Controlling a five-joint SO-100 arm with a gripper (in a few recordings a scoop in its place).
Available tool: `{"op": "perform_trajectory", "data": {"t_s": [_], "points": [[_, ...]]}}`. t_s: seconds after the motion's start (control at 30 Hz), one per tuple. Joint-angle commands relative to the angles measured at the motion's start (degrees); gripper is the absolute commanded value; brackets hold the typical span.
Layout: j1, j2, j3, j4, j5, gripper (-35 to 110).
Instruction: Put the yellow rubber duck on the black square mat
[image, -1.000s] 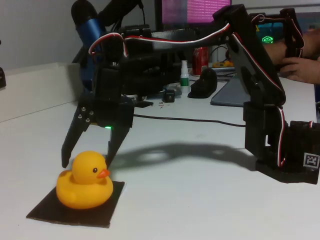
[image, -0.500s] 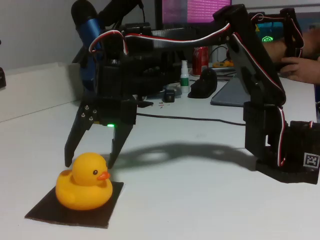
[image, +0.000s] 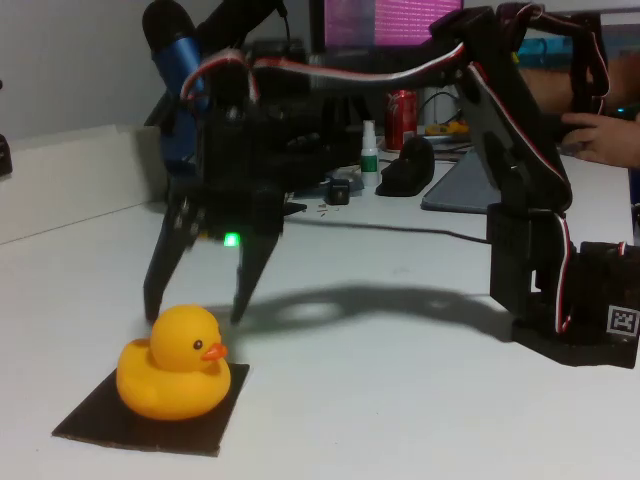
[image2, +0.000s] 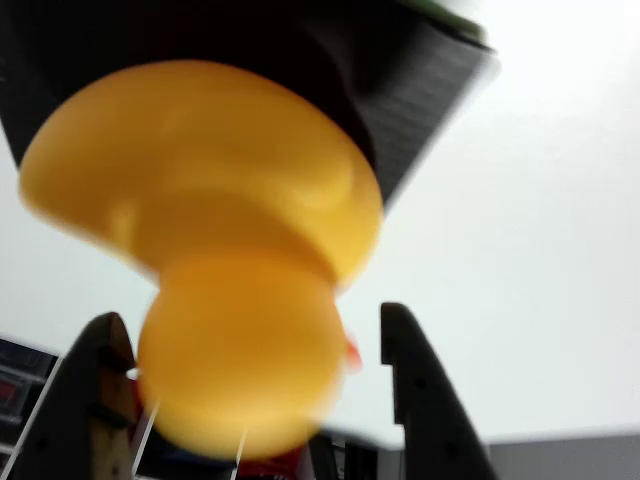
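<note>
Yellow rubber duck (image: 173, 365) sits upright on black square mat (image: 100, 420), beak toward right in fixed view; placement looks done. Gripper (image: 196, 310) part open, clear of duck, just behind its head. White desk (image: 400, 400) beyond.

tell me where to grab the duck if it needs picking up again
Grip the yellow rubber duck by its round head, coming straight down from above. It sits upright on the black square mat, and the open gripper hangs just behind the head, fingers either side.
</note>
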Motion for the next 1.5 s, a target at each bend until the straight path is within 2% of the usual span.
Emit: {"op": "perform_trajectory", "data": {"t_s": [0.0,0.4,0.73,1.03,1.27,1.47], "points": [[-0.8,11.1,-1.7,1.4,-1.5,29],[1.1,26.4,-1.5,11.9,-1.3,28],[13.8,27.1,-2.1,12.0,-0.4,28],[24.4,41.4,-1.4,12.9,-0.4,28],[36.9,48.7,8.1,12.0,6.6,28],[40.0,60.3,20.0,8.5,7.3,28]]}}
